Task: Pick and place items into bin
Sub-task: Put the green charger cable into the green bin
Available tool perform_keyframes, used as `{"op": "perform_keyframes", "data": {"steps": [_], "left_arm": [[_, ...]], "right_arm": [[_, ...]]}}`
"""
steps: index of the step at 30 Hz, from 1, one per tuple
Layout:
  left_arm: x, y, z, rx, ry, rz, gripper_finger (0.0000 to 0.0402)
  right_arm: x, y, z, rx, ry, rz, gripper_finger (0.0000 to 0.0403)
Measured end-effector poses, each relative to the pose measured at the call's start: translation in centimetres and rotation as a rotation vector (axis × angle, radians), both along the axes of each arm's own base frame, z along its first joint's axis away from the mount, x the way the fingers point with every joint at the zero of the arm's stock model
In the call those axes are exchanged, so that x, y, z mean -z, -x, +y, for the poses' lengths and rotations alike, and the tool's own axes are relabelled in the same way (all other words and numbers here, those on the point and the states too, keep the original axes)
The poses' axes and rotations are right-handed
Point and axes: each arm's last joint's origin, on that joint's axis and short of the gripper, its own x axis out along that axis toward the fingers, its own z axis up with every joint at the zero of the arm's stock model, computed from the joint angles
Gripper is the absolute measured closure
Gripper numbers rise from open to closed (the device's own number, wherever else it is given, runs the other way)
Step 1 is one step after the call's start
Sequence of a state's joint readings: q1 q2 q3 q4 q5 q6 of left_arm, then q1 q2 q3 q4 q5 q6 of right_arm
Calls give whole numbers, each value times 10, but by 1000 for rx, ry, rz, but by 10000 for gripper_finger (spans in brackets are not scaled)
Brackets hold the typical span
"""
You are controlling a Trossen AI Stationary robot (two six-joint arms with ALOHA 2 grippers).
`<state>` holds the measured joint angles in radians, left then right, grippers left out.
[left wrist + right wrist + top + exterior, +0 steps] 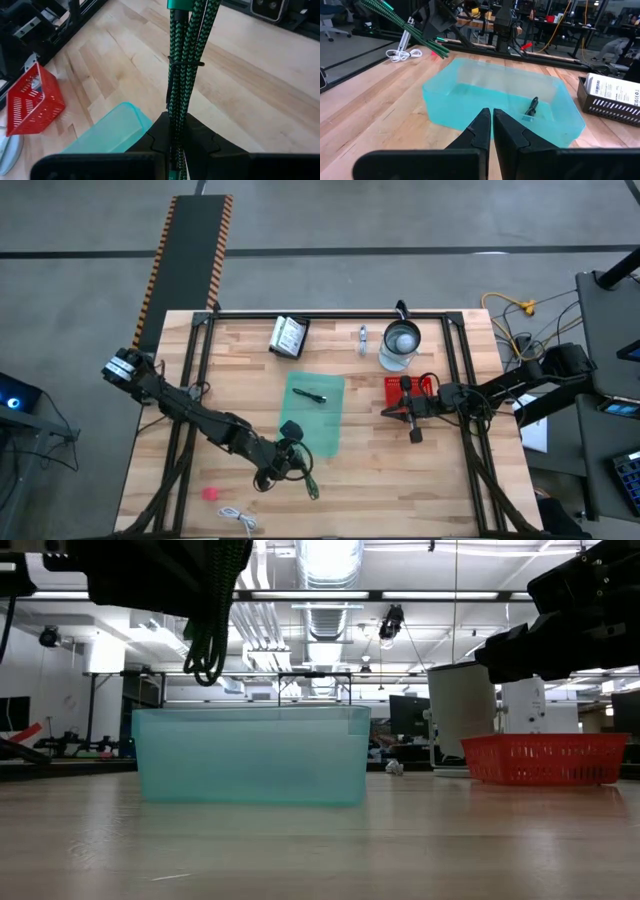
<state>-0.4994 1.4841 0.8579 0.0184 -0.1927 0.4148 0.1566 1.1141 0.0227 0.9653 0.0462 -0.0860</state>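
Teal bin (318, 414) at table centre: one black cable (309, 396) is contained. Red basket (408, 392) is placed farther right, and black tray (290, 336) with white packets is placed beyond the bin. Green braided cable (182, 75) is pinched by left gripper (290, 455) beside the bin's near edge. Right gripper (492, 122) is pressed together, holding nothing.

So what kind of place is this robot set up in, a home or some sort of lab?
Most likely a robotics lab or workshop, not a home. The low view shows exposed ceiling ducting and workbenches with monitors behind the wooden table, and the high view shows hazard-striped floor matting on bare concrete.
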Motion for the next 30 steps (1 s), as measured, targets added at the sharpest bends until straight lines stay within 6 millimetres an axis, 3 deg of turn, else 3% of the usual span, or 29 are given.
{"op": "perform_keyframes", "data": {"steps": [17,30], "left_arm": [[-15,1,16,-17,-17,-33,386],[-12,-4,33,-77,-32,0,386]], "right_arm": [[0,0,0,0,1,1,394],[1,0,0,0,2,11,394]]}}
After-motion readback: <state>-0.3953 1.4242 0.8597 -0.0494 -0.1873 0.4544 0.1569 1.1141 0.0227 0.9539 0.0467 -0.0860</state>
